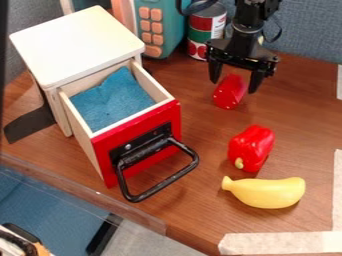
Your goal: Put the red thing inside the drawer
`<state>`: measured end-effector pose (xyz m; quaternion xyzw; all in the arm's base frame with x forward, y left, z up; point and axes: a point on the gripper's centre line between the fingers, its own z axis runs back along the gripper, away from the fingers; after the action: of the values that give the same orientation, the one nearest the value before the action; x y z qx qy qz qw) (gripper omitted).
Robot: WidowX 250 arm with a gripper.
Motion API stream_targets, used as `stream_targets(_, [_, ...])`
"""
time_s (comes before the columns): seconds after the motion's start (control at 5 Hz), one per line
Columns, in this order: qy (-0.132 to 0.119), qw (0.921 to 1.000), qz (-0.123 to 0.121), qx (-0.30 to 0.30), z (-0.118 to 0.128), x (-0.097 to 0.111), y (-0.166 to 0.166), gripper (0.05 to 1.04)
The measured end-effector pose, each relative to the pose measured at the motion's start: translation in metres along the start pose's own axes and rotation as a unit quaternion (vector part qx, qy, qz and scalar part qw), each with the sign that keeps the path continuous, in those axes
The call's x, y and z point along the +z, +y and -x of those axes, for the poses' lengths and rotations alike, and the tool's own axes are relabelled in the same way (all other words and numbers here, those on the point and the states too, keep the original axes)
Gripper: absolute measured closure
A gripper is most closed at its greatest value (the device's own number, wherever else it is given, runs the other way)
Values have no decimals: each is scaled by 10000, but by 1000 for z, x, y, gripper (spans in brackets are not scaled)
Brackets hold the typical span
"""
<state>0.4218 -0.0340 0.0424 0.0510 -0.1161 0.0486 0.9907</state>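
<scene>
While the wood-grain tabletop point(298, 115) underlies it all, the white-topped cabinet point(77, 45) dominates one side, its red-fronted drawer point(137, 145) pulled out and lined with blue cloth point(112, 100). At the upper right hangs the black gripper point(233, 87), its jaws parted, one to each side of the red speckled toy point(228, 93) lying on the wood. Smaller than the gripper are the yellow toy banana point(267, 192) and the red toy bell pepper point(251, 148), nearer the camera.

The speckled toy is probably the one meant, though the pepper is red too. A good grasp would centre on its body, lowering straight and closing gently, since its rounded sides may roll. The lift should then clear the drawer's rim, with release low over the cloth.

The top edge cuts off the arm; the cloth hides the drawer's floor. What the speckled toy represents is hard to say, and whether either finger touches it cannot be told.
</scene>
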Motion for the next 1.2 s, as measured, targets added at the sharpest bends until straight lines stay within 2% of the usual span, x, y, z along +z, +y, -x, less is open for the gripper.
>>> stream_targets(0.2, [247, 9997, -31, -47, 7, -17, 3, 83])
stream_targets(0.4, [509, 9987, 14, -44, 15, -27, 6, 137])
stream_targets(0.6, [517, 9986, 55, 133, 21, -26, 6, 242])
stream_targets(0.8, [425, 9988, 208, 95, 26, -7, 6, 242])
stream_targets(1.0, [-43, 9989, 452, 75, 20, 41, 7, 242])
stream_targets(1.2, [-426, 9963, 742, -20, 25, 85, 7, 242])
